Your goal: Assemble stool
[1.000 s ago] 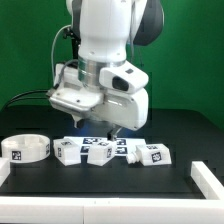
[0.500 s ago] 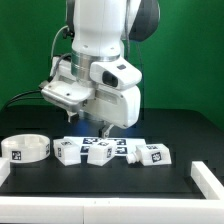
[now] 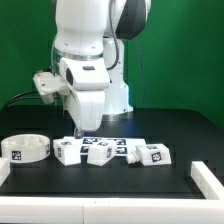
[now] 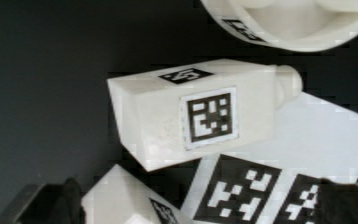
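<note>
Exterior view: the stool is in loose parts, nothing joined yet as far as I can see. The seat sits flat on the table at the exterior view's left, on its own. Three legs lie in a row to its right: leg A near the seat, leg B just beside A, and leg C further right. The marker board shows between and behind them. The gripper hangs low over leg A, jaws spread wide, holding nothing. I judge we're at the very start: no leg is picked, and every leg has yet to go into the seat.

No bin or tray in sight. The seat looks like a shallow ring. I see nothing in it, though its inside is mostly hidden from this angle.

Wrist view: one leg, call it the close leg, lies on its side dead centre, tag facing the camera. I take it for leg A but can't confirm. The seat's rim is just past it, apart. The marker board's tags show beside the close leg, and I can't tell if the leg rests on it. Another white part pokes in nearby. Two dark fingertips show at the picture's edge, clear of the parts.
</note>
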